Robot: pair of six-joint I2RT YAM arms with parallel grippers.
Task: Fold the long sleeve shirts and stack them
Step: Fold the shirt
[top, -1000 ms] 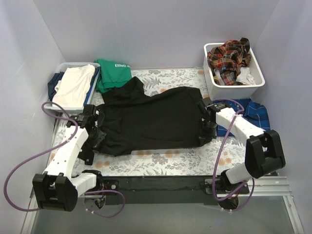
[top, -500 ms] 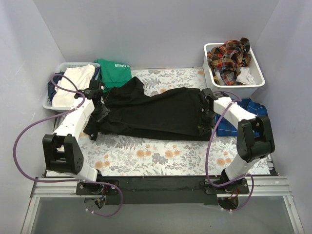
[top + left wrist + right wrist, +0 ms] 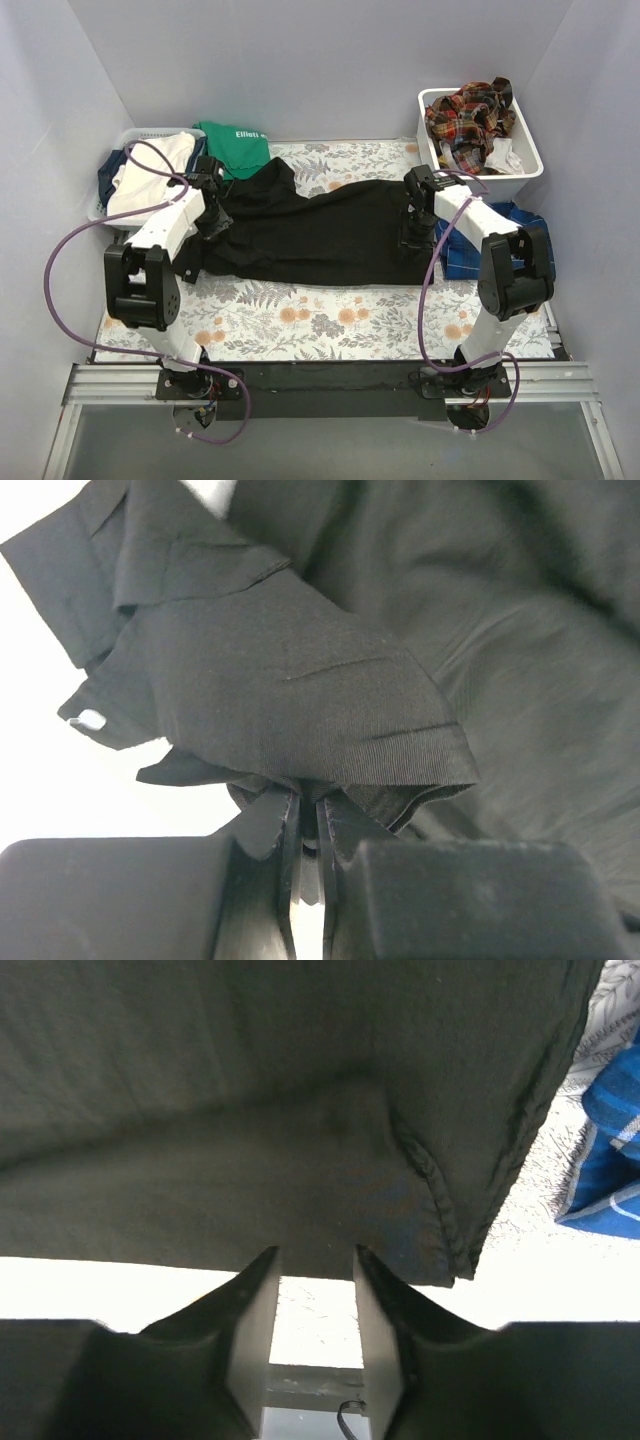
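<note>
Across the middle of the desk (image 3: 320, 322) the black shirt (image 3: 320, 235) lies doubled over once, left hand (image 3: 309, 815) pinched shut on its cloth, right hand (image 3: 315, 1265) parted just off its edge, while the blue plaid shirt (image 3: 520, 228) is already folded and the red plaid shirts (image 3: 468, 118) are yet to be folded and stacked.
</note>
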